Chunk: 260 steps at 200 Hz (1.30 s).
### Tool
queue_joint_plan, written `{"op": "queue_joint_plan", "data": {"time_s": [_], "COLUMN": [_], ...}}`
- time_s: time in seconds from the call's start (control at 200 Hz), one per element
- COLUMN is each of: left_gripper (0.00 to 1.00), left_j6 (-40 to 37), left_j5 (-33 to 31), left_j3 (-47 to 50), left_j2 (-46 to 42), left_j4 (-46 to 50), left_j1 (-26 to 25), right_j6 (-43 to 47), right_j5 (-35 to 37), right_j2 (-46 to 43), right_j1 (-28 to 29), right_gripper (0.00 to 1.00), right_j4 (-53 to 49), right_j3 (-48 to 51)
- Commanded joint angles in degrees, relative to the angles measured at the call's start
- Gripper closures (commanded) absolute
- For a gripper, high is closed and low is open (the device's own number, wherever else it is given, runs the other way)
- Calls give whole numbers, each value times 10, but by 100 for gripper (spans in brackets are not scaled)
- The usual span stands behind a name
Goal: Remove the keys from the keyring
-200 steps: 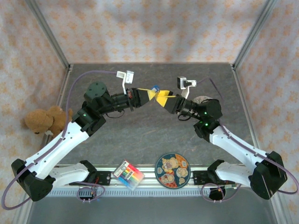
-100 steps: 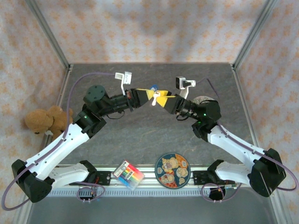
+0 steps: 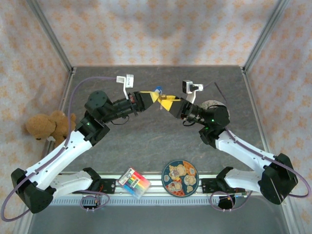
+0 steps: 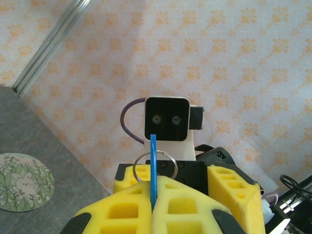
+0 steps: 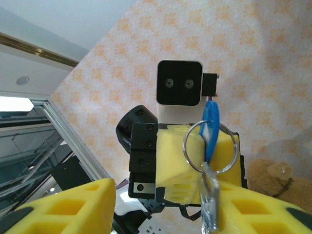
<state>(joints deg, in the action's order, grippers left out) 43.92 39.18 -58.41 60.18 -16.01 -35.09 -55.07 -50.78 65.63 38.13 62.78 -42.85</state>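
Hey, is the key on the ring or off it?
On: the silvery key hangs threaded on the metal ring, below the blue tag.

lab test cell: patterned backdrop walls (image 3: 156, 29), metal frame (image 3: 51, 36), grey table (image 3: 156, 141).

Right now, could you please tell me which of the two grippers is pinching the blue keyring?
The left gripper: its yellow fingers are shut on the blue keyring, whereas the right gripper has its fingers apart around the hanging key.

Pale orange-flowered wallpaper walls (image 3: 161, 29) — grey speckled tabletop (image 3: 146, 141) — aluminium corner posts (image 3: 49, 34), even light.
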Motion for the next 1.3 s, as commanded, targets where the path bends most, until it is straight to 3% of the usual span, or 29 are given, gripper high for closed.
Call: {"op": "queue_joint_plan", "data": {"time_s": [0.0,0.34,0.44,0.631,0.696,0.826,1.031,1.126,1.296], "left_gripper": [100,100,100,100,100,100,100,78,61], "left_j6": [-4,-16,-21,-33,-36,-43,-41,-43,-76], "left_j5": [-20,-37,-36,-45,-48,-51,-71,-89,-132], "left_j3": [5,17,18,26,32,45,106,135,173], "left_j2": [-16,-37,-41,-57,-63,-72,-92,-104,-141], "left_j4": [-23,-17,-14,-11,-11,-11,-33,-28,24], "left_j1": [4,4,3,4,4,4,4,3,4], "right_j6": [7,20,32,70,98,164,291,342,413], "right_j5": [7,21,29,30,35,41,70,81,117], "right_j2": [-13,-15,-17,-40,-55,-79,-62,-24,48], "right_j1": [4,4,3,4,4,4,4,4,4], "right_gripper": [57,77,90,94,100,100,100,100,100], "right_j4": [30,-23,-67,-166,-233,-392,-733,-873,-1056], "right_j3": [2,-5,-15,-35,-47,-90,-228,-299,-399]}}
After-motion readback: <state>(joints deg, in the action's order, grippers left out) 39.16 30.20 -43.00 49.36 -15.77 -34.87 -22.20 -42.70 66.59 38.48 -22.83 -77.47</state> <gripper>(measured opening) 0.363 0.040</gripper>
